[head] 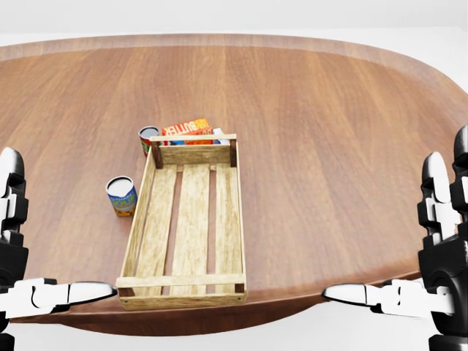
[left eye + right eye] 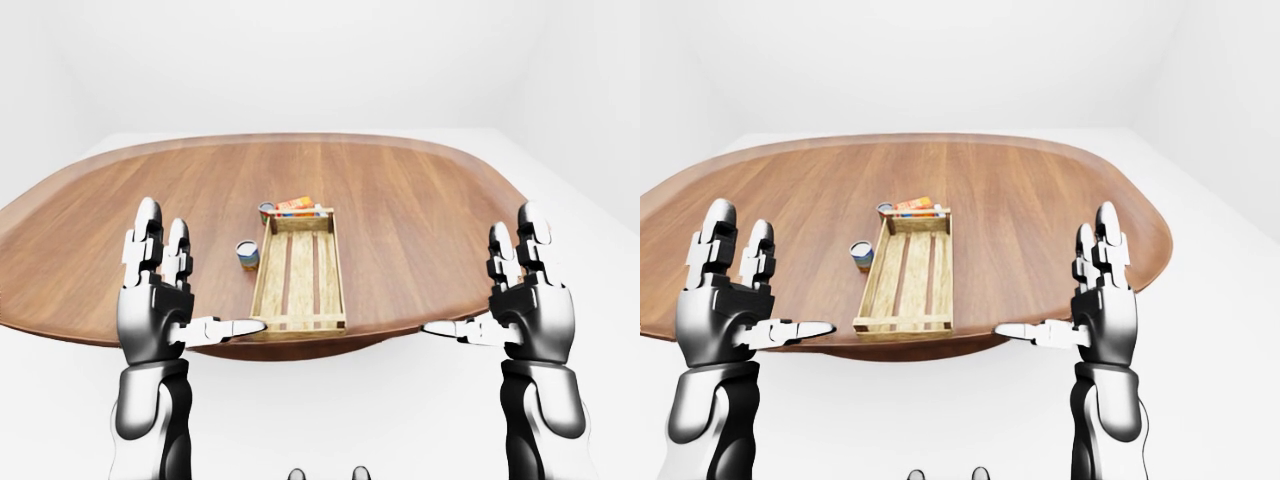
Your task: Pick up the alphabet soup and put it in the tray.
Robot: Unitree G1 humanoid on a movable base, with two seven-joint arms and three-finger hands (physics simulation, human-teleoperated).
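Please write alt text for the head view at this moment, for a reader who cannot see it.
A slatted wooden tray lies empty on a round wooden table, with a blue-labelled can standing apart to its left. A red-labelled can and a butter box sit at the tray's top end. Both robot hands, left and right, are open and empty at the lower corners.

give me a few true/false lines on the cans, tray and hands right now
1. The tray holds nothing. True.
2. A can lies inside the tray. False: it stands on the table, at the tray's left in the head view.
3. Both hands are open. True: the left hand and right hand grip nothing.
4. The butter box sits at the tray's near end. False: it is past the far end, beside a second can.
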